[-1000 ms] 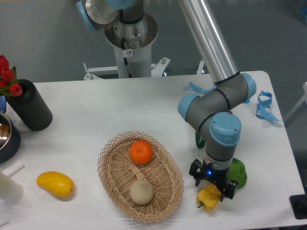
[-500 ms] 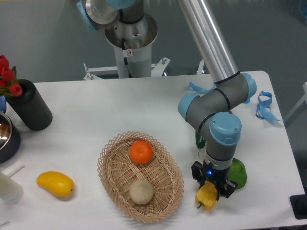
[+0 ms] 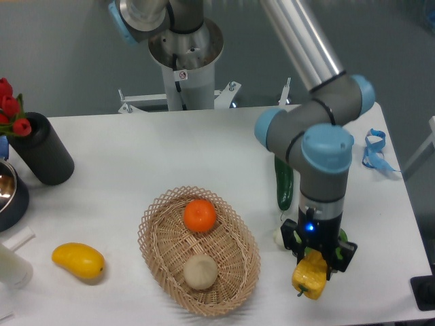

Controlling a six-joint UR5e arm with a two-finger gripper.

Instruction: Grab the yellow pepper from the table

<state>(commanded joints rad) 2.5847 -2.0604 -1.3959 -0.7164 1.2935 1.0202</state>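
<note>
The yellow pepper (image 3: 310, 278) is a small lobed bright-yellow pepper, held in my gripper (image 3: 317, 261) above the white table (image 3: 170, 153) near its front right edge. The gripper is shut on the pepper's upper part, and the pepper hangs below the fingers, its stem end pointing down. It appears lifted clear of the tabletop.
A wicker basket (image 3: 156, 234) holds an orange (image 3: 200, 215) and a pale round fruit (image 3: 201, 271). A green cucumber (image 3: 284, 185) and a green pepper (image 3: 343, 238) lie by the arm. A yellow mango (image 3: 78, 261), black cylinder (image 3: 42, 150) and blue ribbon (image 3: 376, 151) are also on the table.
The gripper closed on the yellow pepper, then rose and shifted slightly right with it. The cucumber, hidden before by the arm, is now exposed.
</note>
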